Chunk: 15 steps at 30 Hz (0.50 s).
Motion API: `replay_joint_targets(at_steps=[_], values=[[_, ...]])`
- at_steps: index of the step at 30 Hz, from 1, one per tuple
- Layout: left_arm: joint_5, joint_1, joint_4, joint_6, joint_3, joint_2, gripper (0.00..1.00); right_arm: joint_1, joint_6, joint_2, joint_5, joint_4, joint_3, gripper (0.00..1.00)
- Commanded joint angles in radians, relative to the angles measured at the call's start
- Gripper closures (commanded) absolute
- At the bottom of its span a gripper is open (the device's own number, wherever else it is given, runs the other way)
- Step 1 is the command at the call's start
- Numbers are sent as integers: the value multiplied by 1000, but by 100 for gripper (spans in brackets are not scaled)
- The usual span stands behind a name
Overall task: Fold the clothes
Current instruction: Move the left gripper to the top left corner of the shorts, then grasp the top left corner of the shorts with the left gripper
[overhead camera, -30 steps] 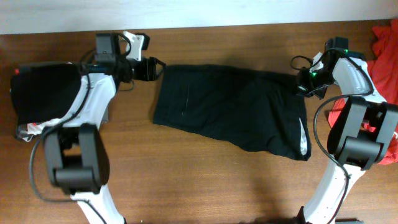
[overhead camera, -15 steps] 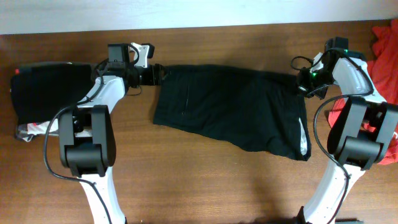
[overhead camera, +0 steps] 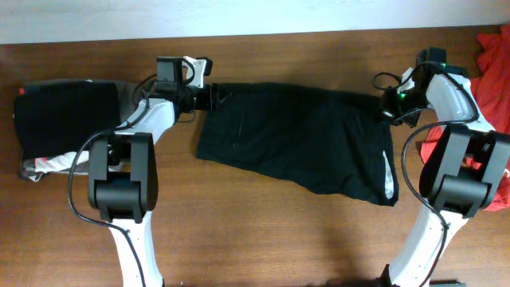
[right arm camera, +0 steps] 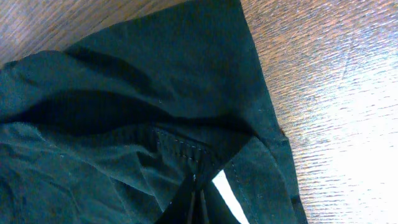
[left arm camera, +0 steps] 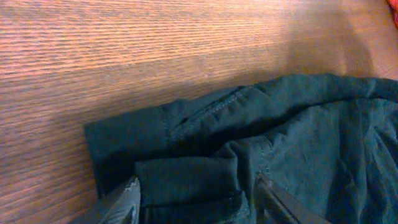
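Observation:
A large black garment (overhead camera: pixel 295 143) lies spread flat across the middle of the table. My left gripper (overhead camera: pixel 213 97) is at its top-left corner. In the left wrist view the jaws (left arm camera: pixel 198 186) stand apart astride a folded hem (left arm camera: pixel 186 174), one finger on each side. My right gripper (overhead camera: pixel 388 108) is at the garment's top-right corner. In the right wrist view it (right arm camera: pixel 194 190) is shut, pinching the black cloth (right arm camera: pixel 143 81) beside a white strip (right arm camera: pixel 227 198).
A stack of folded clothes (overhead camera: pixel 64 119), black on top with grey-and-white cloth (overhead camera: pixel 44 166) under it, sits at the far left. Red-orange clothes (overhead camera: pixel 494 48) lie at the far right behind the right arm. The table's back edge (overhead camera: pixel 279 33) is just beyond both grippers.
My left gripper has moved right from beside the folded stack onto the garment's top-left corner, and its jaws have narrowed a little. The right arm and the garment have not moved.

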Motion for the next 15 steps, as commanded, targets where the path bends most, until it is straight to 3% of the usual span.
replay_joint_targets(at_steps=[1, 15], values=[[2, 8, 8, -18, 21, 10, 45, -3, -9, 5, 17, -2, -2, 93], [-15, 29, -42, -74, 24, 12, 44, -3, -9, 5, 17, 5, -2, 90]])
